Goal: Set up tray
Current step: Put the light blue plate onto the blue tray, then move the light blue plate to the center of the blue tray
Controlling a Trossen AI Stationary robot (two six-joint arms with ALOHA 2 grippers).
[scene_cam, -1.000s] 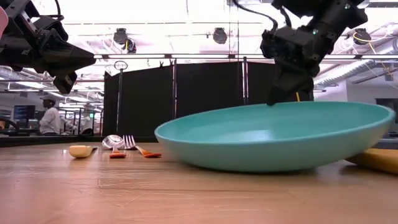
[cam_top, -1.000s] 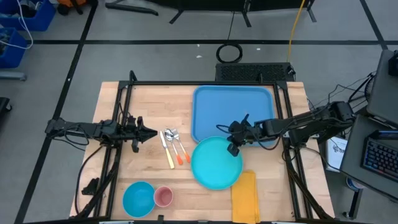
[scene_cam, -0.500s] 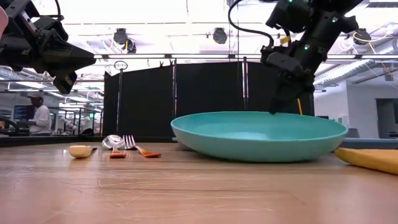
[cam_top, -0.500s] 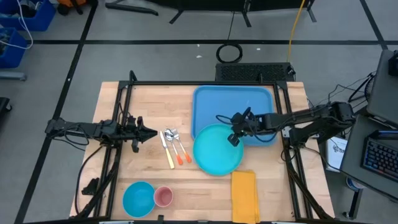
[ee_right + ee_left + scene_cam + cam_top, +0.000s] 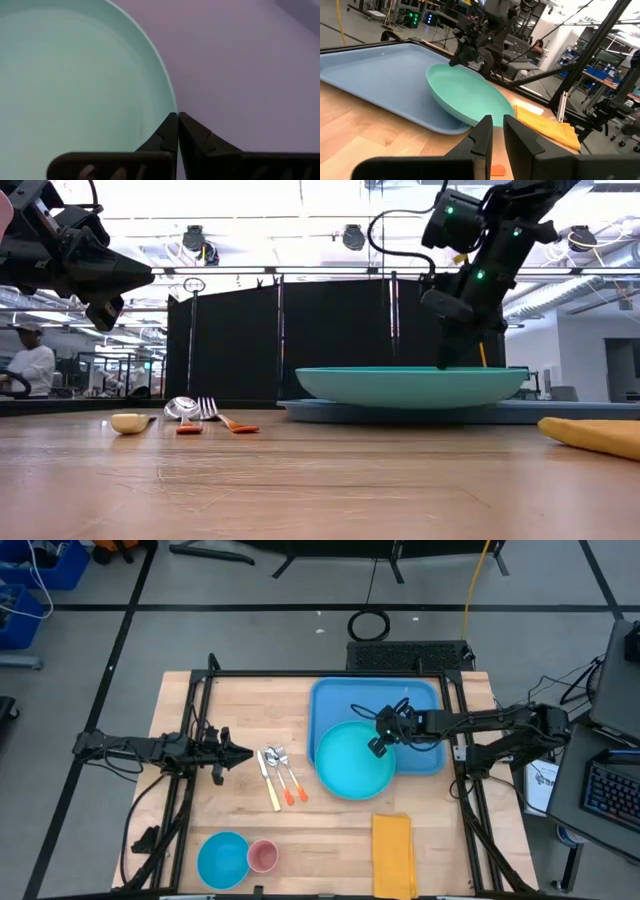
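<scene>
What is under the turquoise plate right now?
The plate lies partly on the blue tray, its near edge overhanging the wooden table. The right hand grips its rim. Whatever lies directly beneath the plate is covered.

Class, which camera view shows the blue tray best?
The high view: the tray shows nearly whole, under the plate. The low view shows only its edge, the left wrist view part, the right wrist view a patch.

Smooth plastic tray [image 5: 340,705], wood table [image 5: 240,720], seemingly cloth napkin [image 5: 394,855]
</scene>
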